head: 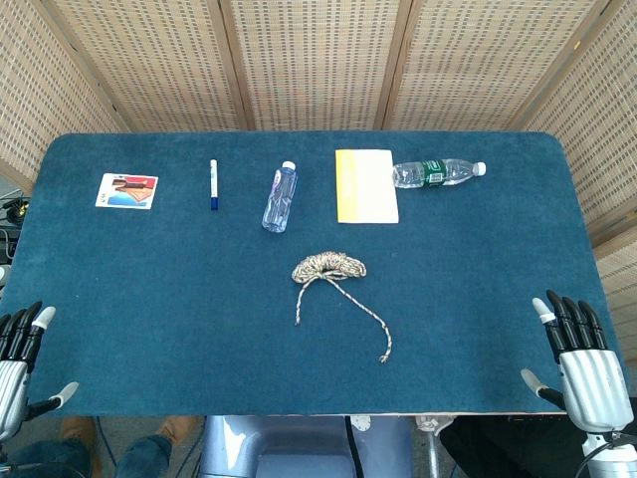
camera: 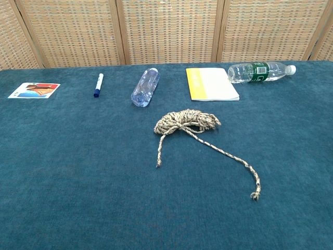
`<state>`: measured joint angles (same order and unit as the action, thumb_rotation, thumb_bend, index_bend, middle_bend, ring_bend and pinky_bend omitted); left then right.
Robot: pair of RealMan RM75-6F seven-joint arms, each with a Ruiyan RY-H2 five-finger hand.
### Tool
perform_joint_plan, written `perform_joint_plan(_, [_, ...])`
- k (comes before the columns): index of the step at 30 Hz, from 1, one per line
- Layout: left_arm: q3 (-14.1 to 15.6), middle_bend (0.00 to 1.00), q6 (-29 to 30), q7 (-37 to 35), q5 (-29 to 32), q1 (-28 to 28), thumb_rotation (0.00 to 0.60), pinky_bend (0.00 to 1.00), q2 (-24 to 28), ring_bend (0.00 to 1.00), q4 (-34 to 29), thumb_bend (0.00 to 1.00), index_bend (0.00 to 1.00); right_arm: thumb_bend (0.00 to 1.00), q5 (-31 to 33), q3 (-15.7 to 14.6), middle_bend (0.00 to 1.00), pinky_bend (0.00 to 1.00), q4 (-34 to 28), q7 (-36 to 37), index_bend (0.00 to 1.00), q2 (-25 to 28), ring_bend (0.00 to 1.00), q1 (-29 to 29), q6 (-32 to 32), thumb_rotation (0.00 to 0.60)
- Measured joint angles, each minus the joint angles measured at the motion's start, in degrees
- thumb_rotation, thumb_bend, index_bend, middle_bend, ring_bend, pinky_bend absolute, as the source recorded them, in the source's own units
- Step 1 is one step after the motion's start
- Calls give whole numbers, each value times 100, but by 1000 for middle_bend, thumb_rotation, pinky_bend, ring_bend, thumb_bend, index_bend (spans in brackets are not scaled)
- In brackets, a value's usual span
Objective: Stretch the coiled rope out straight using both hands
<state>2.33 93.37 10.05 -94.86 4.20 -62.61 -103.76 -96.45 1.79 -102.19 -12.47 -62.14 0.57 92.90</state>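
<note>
Left hand: your left hand (head: pixel 18 363) hangs at the near left edge of the desk (head: pixel 149 299), fingers spread, holding nothing.
Right hand: your right hand (head: pixel 582 363) mirrors it at the near right edge, fingers apart and empty.
Rope: the coiled rope (head: pixel 329 267) lies about midway between your hands, well ahead of both, untouched.
Loose ends: a short tail (camera: pixel 159 151) drops toward your left hand; a longer tail (camera: pixel 237 161) trails toward your right, so each hand probably has its own end to take.
Clutter: the bottles, booklet and pen lie beyond the rope, out of your way.
</note>
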Motion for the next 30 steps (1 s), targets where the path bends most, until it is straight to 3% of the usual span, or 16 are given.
perform_joint_plan(13, [-21,0,21,-39,-5,-6,600,0,30,0,-55,0,0,0,24,-29,0,0,20,24,32,24,0,-48,-152,600])
perform_joint_plan(24, [-53,0,-155,247,121,-72,600,0,-67,0,-122,0,0,10,-162,-49,0,0,-24,-289,215,13,0,-782,-1404,600])
perform_joint_plan(27, [-72,0,-171,347,155,-82,600,0,-97,0,-139,0,0,185,-298,-59,0,0,-38,-315,277,3,0,-1153,-1956,600])
perform_joint_plan(30, [-102,0,-215,432,242,-100,600,0,-132,0,-153,0,0,428,-384,-57,0,0,-21,-273,304,-36,0,-1566,-2571,600])
